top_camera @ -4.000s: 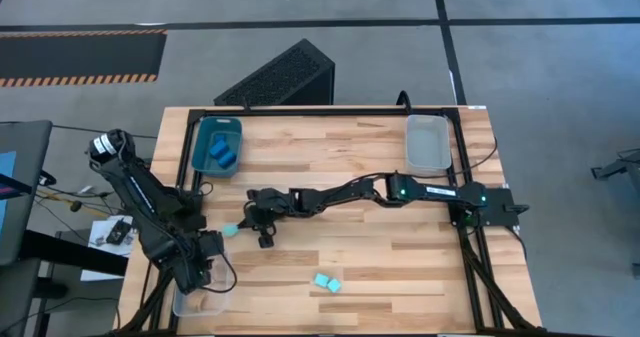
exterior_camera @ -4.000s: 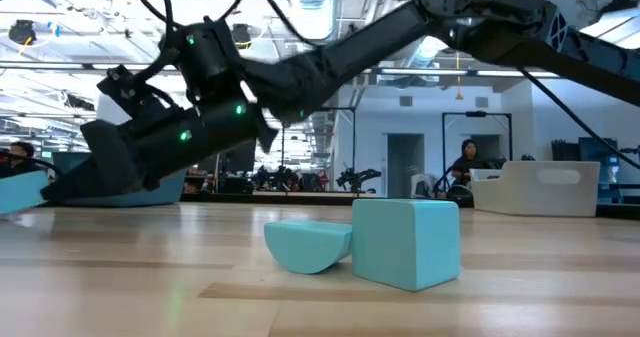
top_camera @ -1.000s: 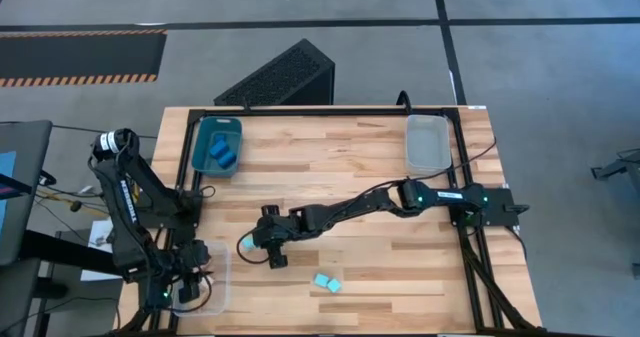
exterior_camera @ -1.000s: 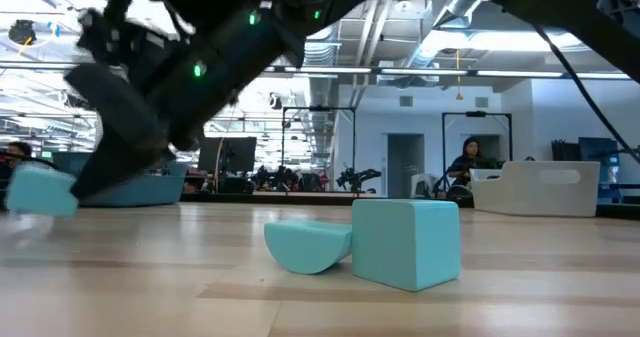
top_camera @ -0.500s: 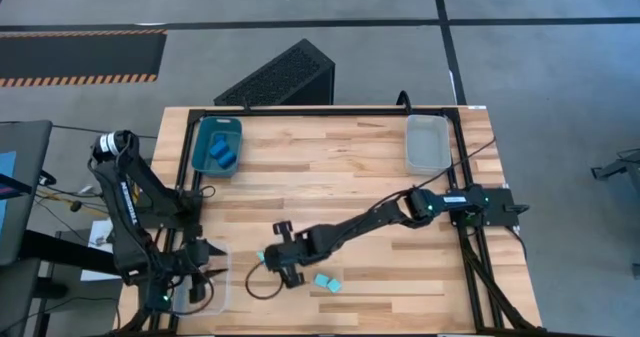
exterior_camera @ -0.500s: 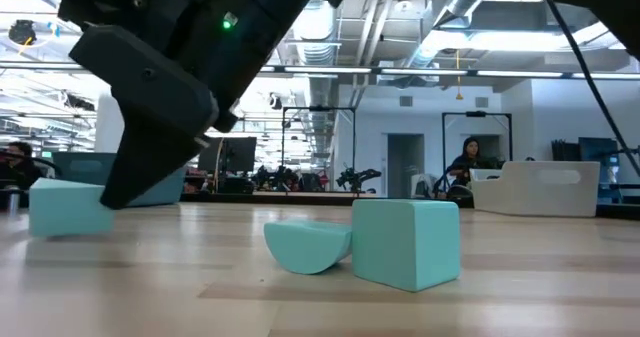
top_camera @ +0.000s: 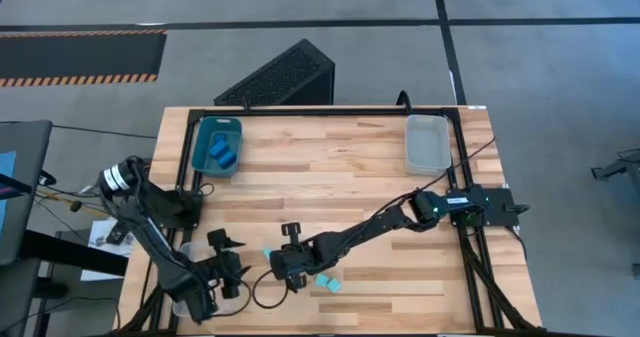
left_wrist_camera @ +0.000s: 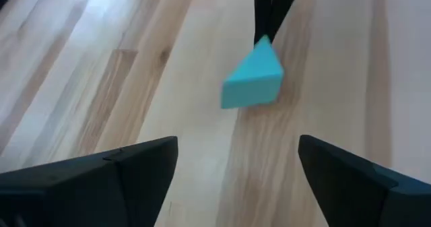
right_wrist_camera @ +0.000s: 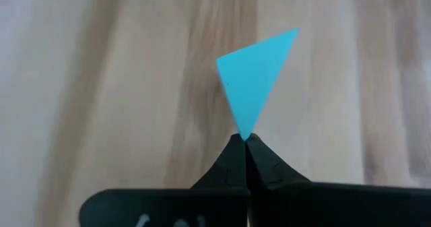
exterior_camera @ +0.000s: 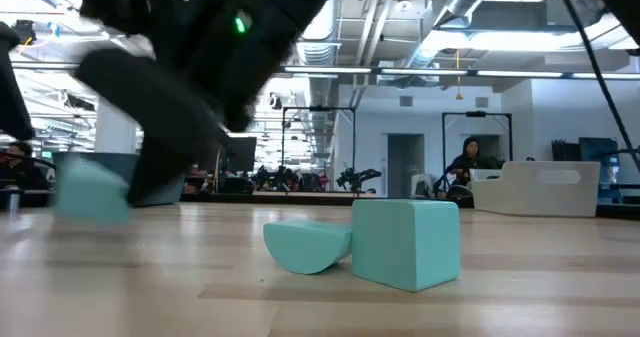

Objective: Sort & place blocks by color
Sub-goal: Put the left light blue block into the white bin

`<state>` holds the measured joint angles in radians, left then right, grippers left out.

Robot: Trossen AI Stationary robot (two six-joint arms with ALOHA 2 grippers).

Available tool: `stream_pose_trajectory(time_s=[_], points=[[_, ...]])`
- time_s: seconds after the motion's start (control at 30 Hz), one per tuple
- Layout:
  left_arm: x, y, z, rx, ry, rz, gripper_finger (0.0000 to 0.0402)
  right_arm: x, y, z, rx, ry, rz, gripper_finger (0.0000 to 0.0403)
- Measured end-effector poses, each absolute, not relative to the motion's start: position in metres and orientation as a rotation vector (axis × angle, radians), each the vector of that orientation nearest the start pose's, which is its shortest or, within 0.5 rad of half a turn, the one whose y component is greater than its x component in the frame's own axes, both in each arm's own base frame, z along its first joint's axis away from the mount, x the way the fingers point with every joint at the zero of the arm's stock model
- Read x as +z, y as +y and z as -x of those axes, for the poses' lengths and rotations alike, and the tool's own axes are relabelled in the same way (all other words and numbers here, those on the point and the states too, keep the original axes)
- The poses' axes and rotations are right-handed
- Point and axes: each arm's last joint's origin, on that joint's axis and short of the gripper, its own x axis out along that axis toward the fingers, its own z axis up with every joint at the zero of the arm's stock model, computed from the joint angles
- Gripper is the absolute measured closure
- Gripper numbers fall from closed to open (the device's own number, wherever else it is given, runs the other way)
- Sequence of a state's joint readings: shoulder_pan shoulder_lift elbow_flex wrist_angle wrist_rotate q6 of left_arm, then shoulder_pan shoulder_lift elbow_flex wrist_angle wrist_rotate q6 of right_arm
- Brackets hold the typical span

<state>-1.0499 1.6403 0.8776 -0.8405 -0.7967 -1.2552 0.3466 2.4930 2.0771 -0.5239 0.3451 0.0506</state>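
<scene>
Since the earlier frame, the turquoise wedge point(top_camera: 268, 255) is being carried toward the table's point(top_camera: 330, 167) near edge by the closed right gripper point(top_camera: 283, 265), tips touching one corner. The left gripper point(top_camera: 240, 269) is being held wide open, empty, facing it. Light, stiff, slick: flat faces are judged best for grasping.

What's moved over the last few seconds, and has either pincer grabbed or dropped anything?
The right pincer, shut, has carried the turquoise wedge block from mid-table toward the near edge, its tips at one corner. The left pincer left the clear bin, swung toward that block and opened; it holds nothing. Unchanged: the two turquoise blocks, the teal bin with its blue blocks, and the far clear bin.
</scene>
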Motion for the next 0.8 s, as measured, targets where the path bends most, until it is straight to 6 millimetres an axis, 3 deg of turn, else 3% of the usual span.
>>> stream_pose_trajectory(time_s=[0.2, 0.47, 0.8], points=[[0.144, -0.207, -0.157, 0.395, 0.848, -0.17, 0.0098, 0.154, 0.168, -0.489, -0.016, 0.736, 0.206, 0.0402], [0.149, -0.208, -0.18, 0.368, 0.702, -0.258, 0.0097, 0.163, 0.156, -0.454, -0.016, 0.607, 0.135, 0.0402], [0.16, -0.2, -0.212, 0.391, 0.634, -0.313, 0.0097, 0.168, 0.177, -0.435, 0.044, 0.571, 0.17, 0.0402]])
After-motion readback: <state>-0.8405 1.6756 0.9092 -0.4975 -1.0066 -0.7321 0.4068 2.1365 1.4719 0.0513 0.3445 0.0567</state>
